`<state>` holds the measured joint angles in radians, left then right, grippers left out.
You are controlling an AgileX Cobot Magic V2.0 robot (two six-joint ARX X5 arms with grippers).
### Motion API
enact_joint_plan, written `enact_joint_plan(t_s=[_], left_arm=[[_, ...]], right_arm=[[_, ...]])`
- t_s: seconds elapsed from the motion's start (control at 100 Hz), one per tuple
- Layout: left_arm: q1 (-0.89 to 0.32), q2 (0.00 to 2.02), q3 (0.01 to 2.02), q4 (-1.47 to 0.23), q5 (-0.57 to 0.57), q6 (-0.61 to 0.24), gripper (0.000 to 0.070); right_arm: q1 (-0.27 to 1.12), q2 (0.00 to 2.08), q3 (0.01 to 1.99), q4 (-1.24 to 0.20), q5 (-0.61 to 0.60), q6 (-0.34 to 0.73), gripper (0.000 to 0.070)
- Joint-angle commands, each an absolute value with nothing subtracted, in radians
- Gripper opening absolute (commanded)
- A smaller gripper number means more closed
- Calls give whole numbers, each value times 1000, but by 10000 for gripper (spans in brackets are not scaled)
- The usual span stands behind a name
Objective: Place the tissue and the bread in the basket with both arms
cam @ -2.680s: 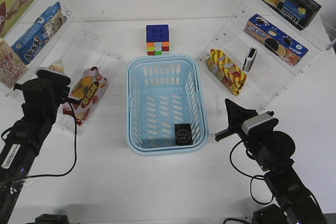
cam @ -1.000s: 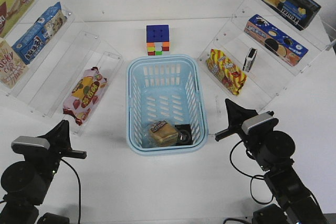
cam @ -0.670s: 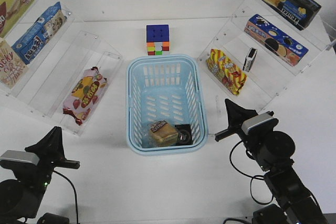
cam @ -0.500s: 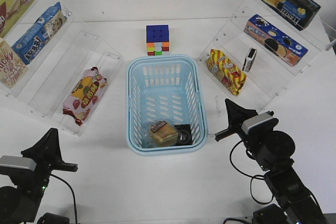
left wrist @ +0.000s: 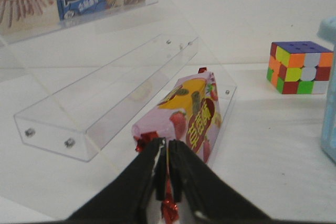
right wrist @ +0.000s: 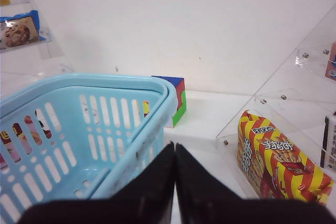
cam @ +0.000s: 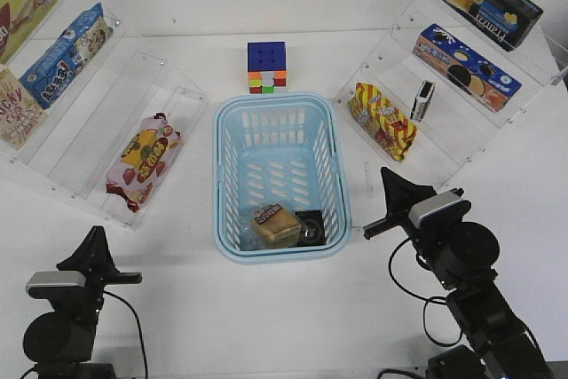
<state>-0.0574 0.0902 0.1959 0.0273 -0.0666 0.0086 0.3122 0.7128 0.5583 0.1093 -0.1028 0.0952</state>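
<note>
The bread (cam: 276, 225) and the tissue (cam: 310, 225) lie side by side, touching, at the near end of the basket (cam: 229, 166), bread on the left. The left gripper (cam: 96, 248) sits near-left of the basket, its 2 fingers together and empty. The right gripper (cam: 390, 185), just right of the basket, is likewise pressed closed. A cube (cam: 267, 67) stands beyond the basket.

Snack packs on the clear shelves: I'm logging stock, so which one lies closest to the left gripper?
The red-and-pink printed snack bag on the lowest left shelf step lies nearest the left gripper; the other packs sit on higher steps or on the right shelf.
</note>
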Motion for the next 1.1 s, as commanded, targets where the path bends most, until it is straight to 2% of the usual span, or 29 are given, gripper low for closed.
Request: enact_joint_plan(t_s=[0.0,0.14,0.42,1.09], left_arm=[[-44,62,175,53,-52,-1,1],[-25,0,104,55,-51,-12,1],[-25,3,12,75,-18,-39,1],[-25,3,14,64,-18,-28,1]], right_arm=[[315,714,570,120,-104,108,0],[315,714,570,120,-103,108,0],[315,714,570,120,-103,108,0],[315,714,570,120,-103,108,0]])
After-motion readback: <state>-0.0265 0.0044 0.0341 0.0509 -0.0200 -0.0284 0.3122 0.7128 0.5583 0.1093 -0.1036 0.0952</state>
